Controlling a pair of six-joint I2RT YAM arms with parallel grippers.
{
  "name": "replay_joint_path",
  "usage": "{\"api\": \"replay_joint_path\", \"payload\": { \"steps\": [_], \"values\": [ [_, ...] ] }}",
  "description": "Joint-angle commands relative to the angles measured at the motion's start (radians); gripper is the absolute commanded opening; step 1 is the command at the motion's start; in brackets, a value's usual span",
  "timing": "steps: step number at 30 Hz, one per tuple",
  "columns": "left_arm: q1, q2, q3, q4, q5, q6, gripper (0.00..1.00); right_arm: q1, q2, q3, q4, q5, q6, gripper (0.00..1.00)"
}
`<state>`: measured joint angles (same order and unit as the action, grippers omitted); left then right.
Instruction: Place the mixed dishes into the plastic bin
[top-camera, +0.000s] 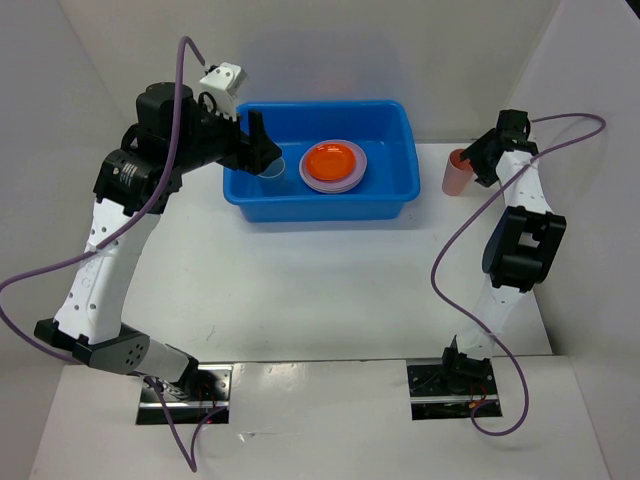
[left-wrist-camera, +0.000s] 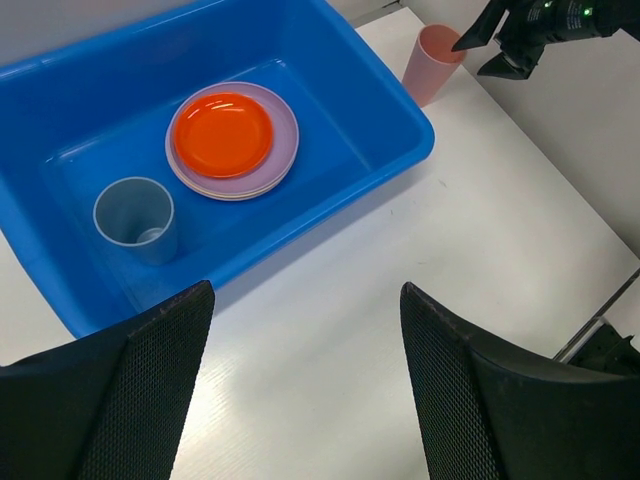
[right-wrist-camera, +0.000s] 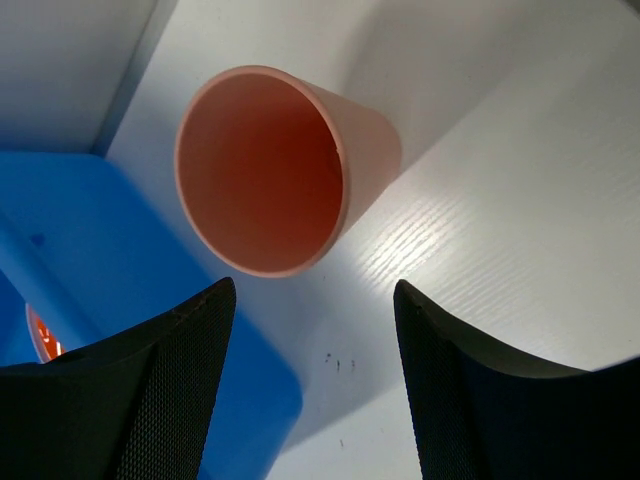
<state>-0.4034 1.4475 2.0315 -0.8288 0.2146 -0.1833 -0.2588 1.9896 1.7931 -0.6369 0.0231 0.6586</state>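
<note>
White panel walls (top-camera: 90, 60) enclose a white surface (top-camera: 320, 290) on which a bright-blue rectangular bin (top-camera: 390, 195) sits toward the far side. The bin has rounded corners and a rolled rim, and its plastic is plain and glossy. Inside it, right of centre, lies a stack of round plates: an orange plate (top-camera: 332, 159) on top, a wider lavender plate (top-camera: 355, 178) under it, and a pale edge of a further plate just showing below in the left wrist view. A light-blue cup (left-wrist-camera: 135, 215) stands upright in the left part of the bin, mouth up, apart from the stack; its wall is translucent. A salmon-pink cup (top-camera: 456, 172) stands upright on the surface just beside the right end of the bin, outside it; it is smooth, tapered, wider at the mouth, and unmarked in the right wrist view. The left hand (left-wrist-camera: 305, 390) hangs over the bin's near left rim with its fingers spread wide and nothing between them. The right hand (right-wrist-camera: 310, 400) is at the salmon-pink cup, fingers spread wide; the cup lies just ahead of the fingertips rather than between them, and no contact can be confirmed. A purple cable (top-camera: 450, 250) runs along each arm.
</note>
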Motion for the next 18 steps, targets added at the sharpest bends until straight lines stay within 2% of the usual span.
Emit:
{"api": "replay_joint_path", "payload": {
  "steps": [1, 18],
  "values": [
    [0.005, -0.024, 0.003, 0.023, -0.007, 0.019, 0.82, 0.000, -0.068, -0.005, 0.077, 0.001, 0.033, 0.70],
    [0.005, 0.004, -0.007, 0.023, -0.027, 0.019, 0.83, 0.009, 0.020, -0.015, 0.118, 0.069, 0.104, 0.70]
  ]
}}
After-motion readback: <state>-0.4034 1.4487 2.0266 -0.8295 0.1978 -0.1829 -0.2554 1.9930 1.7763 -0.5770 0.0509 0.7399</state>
